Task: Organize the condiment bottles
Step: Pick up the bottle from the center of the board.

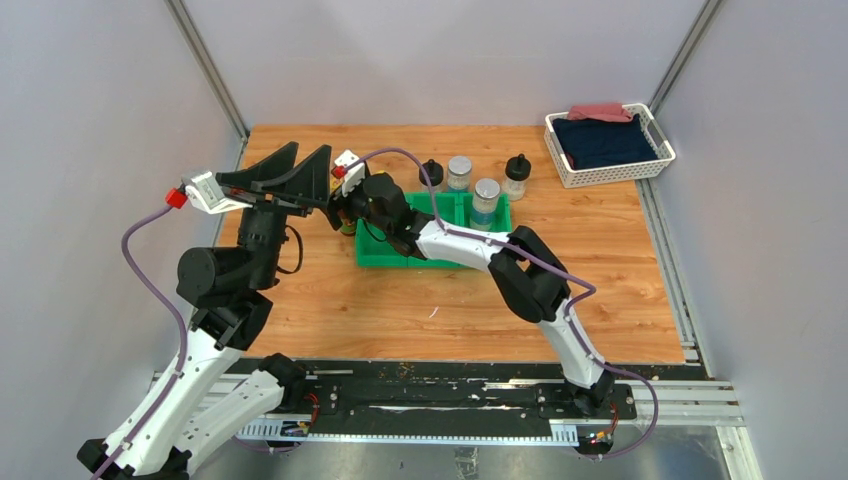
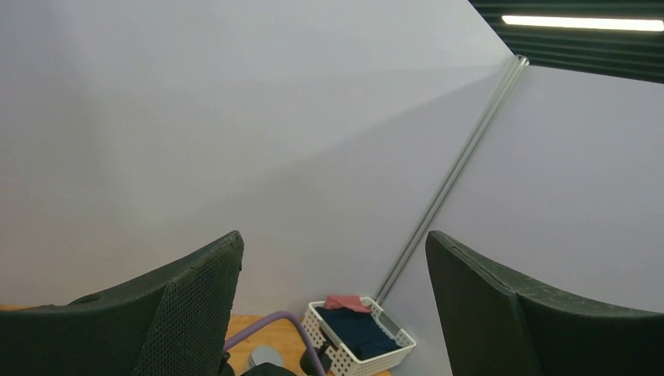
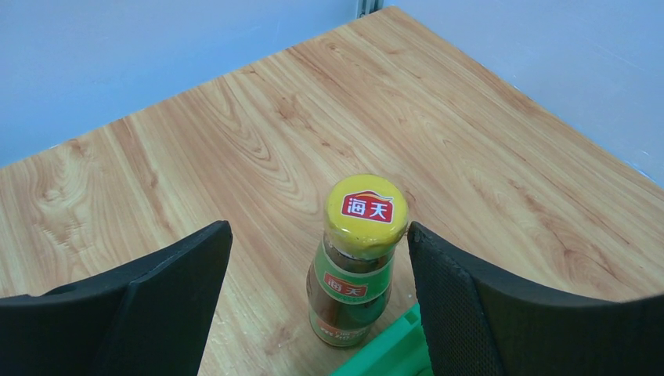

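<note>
A dark brown bottle [image 3: 348, 291] with a yellow cap [image 3: 366, 207] stands upright on the wood table, just left of the green bin's corner [image 3: 389, 352]. My right gripper [image 3: 319, 235] is open around it, its right finger close to the cap and its left finger well apart. From above, that bottle [image 1: 347, 229] is mostly hidden under the right gripper [image 1: 342, 212]. One silver-lidded shaker [image 1: 486, 201] stands in the green bin [image 1: 384, 256]. Behind the bin stand a second shaker [image 1: 459, 172] and two black-knobbed bottles [image 1: 431, 174] [image 1: 517, 176]. My left gripper [image 1: 313, 147] [image 2: 334, 239] is raised, open and empty.
A white basket [image 1: 608, 168] [image 2: 350, 362] holding dark blue and red cloth sits at the back right corner. Grey walls close in the table at the back and on both sides. The right arm stretches across the bin's left part.
</note>
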### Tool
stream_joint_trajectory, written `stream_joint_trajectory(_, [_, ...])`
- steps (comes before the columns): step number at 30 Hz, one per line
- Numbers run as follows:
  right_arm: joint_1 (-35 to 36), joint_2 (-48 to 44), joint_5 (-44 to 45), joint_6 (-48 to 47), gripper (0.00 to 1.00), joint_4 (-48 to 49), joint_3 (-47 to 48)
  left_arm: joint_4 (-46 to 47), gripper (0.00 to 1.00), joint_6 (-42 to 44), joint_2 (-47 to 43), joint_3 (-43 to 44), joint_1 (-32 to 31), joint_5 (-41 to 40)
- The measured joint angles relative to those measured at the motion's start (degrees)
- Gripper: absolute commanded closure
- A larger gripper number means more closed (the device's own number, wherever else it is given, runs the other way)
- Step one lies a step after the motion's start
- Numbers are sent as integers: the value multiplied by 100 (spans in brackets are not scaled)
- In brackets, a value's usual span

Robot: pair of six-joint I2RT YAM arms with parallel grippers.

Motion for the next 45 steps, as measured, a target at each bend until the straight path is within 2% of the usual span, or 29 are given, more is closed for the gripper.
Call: stream_joint_trajectory(45, [0, 518, 398, -142, 21, 608, 136, 256, 11, 98, -15, -319, 0, 260])
